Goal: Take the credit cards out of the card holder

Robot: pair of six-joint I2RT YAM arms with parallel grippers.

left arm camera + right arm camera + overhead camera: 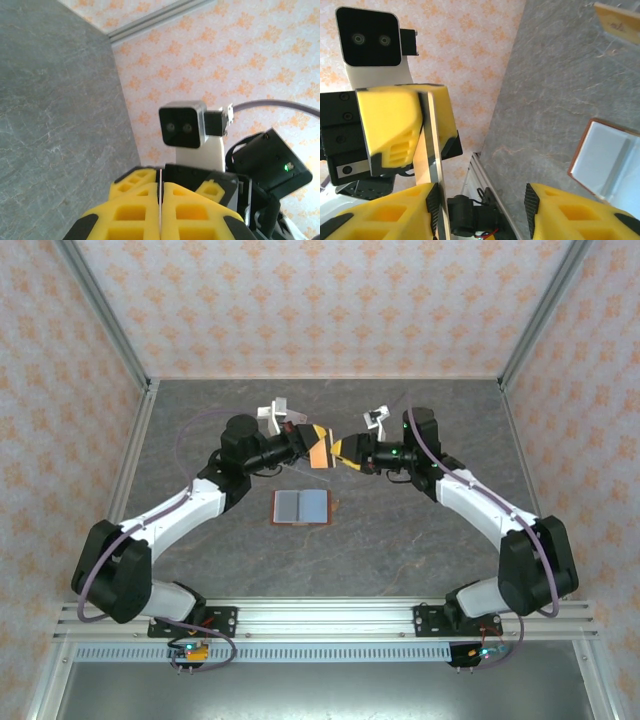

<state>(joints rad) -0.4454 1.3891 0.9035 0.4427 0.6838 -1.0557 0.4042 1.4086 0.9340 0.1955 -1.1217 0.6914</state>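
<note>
The orange card (318, 447) is held in the air between the two arms, well above the table (420, 540) and beyond the open holder (300, 506), which lies flat with its grey-blue lining up. In the right wrist view the card (432, 175) is seen edge-on, and the left gripper (427, 130) is closed on its far end, one yellow finger on each face. The right gripper (482, 210) is seen with its jaws apart: the card's near end lies against the inner pad of one finger, while the other finger is well clear of it, so no grip is made on that side. The card's long axis runs front to back, across the line between the grippers, roughly level with the table. The card is thus judged to be carried by the left arm alone, and the next move is judged to hinge on the right jaws being closed on the card's near end as the left jaws open, so that the card is handed over.
</note>
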